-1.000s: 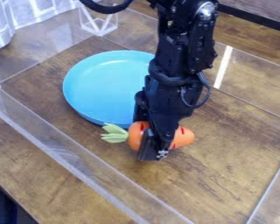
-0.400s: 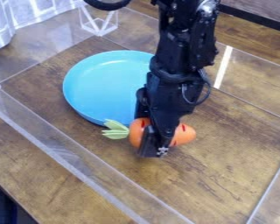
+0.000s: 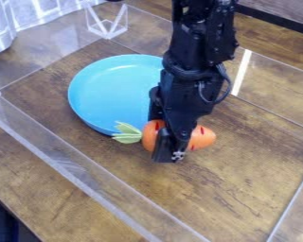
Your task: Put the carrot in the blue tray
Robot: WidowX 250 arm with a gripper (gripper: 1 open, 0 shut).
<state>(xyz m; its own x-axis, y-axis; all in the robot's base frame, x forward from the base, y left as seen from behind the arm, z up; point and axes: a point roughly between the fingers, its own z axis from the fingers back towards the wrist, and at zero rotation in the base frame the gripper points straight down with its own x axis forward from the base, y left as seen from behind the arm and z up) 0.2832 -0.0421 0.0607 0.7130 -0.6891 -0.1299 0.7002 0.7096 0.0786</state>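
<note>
The carrot (image 3: pixel 203 138) is short and orange with pale green leaves (image 3: pixel 125 134) pointing left. My black gripper (image 3: pixel 173 151) points straight down and is shut on the carrot's middle, covering most of it. The carrot hangs just off the wooden table, right beside the near right rim of the blue tray (image 3: pixel 103 90). The tray is a large round bright-blue dish with nothing in it, and the arm hides its right edge.
A clear plastic sheet with raised edges (image 3: pixel 65 165) covers the wooden table around the tray. A clear plastic corner piece sits at the back. A whitish cloth hangs at the far left edge.
The gripper has risen slightly with the carrot in it, and the carrot's leaves have come up closer to the tray's rim.
</note>
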